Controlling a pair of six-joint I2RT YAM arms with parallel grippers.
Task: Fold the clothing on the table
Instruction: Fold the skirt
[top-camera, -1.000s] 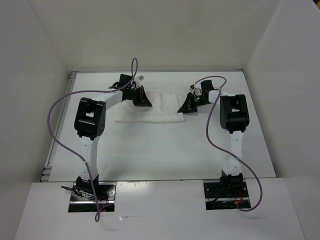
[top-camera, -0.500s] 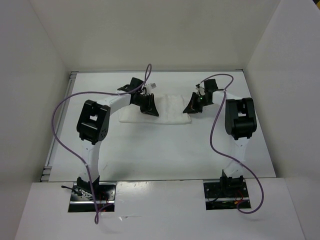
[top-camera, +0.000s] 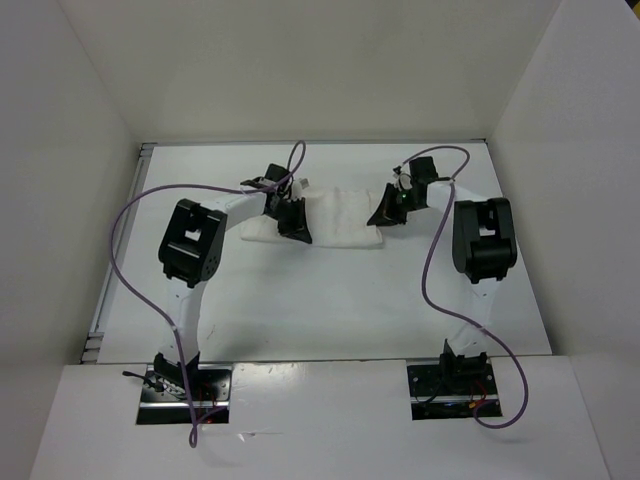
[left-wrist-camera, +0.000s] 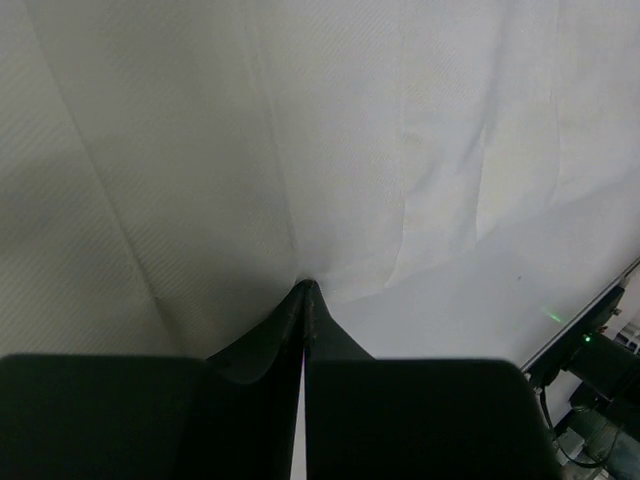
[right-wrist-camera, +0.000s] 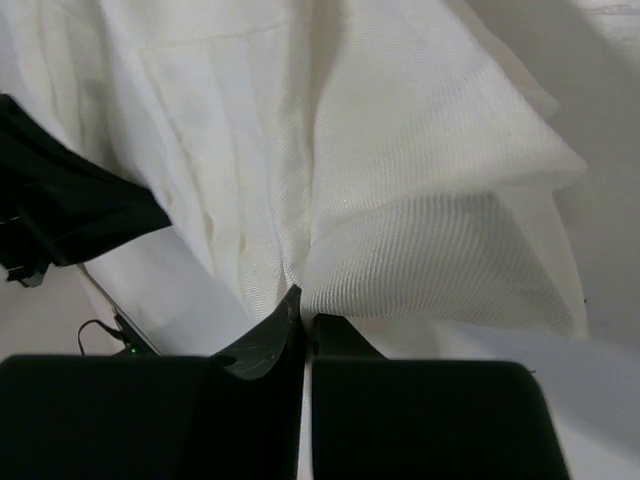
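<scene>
The left gripper (left-wrist-camera: 303, 292) is resting shut on the clothing (top-camera: 340, 215) near its edge: its two black fingers are meeting at their tips, and the thin white fabric is lying nearly flat there, with creases that are running side by side across it. In the left wrist view the cloth is spreading ahead of the fingertips and off to their left, filling most of the frame, while its edge is running away from the tips toward the right, with the bare table (top-camera: 330, 300) showing beyond it.

The right gripper (right-wrist-camera: 300, 300) is closed on the clothing. Its fingers are pressing together, and the fabric is gathering right at their tips. Just ahead and to the right of those tips a thicker wedge of stacked layers is standing out, its woven texture plain to see, and more wrinkled cloth is stretching ahead and to the left.

From the top view, the garment is lying as a rumpled band on the far half of the table, stretching from the right gripper to well past the left one. The right gripper is gripping it at its right end. The left gripper is resting shut on it by the near edge, with about half of the cloth reaching past it on the outer, left side. The two grippers are facing each other across the cloth, well apart.
</scene>
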